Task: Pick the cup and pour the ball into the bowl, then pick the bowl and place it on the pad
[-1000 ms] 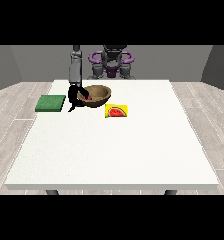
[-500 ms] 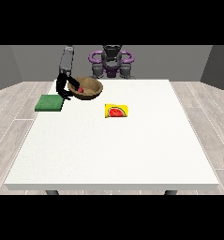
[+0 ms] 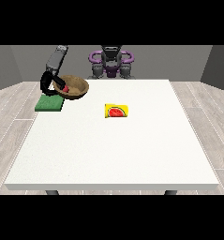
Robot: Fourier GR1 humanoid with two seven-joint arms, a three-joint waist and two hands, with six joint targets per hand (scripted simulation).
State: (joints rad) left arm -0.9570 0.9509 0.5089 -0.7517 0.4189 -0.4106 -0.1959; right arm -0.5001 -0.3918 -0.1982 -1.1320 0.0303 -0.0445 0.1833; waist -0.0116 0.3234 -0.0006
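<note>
At the table's [image 3: 113, 154] far left corner, a green pad [image 3: 49, 103] lies flat along the left edge. Above its far end, the hand at the view's left [image 3: 48, 83] curls its black fingers round the near-left rim of a brown bowl [image 3: 76, 87], which is tilted and overhangs the pad's right side; whether it touches the pad cannot be told. A small red ball [image 3: 65, 88] shows inside the bowl, by the fingers. Farther right, near the middle of the table's far half, a yellow cup [image 3: 116, 110] lies on its side, a red watermelon-slice picture on it; no writing can be read. The other hand is out of sight.
</note>
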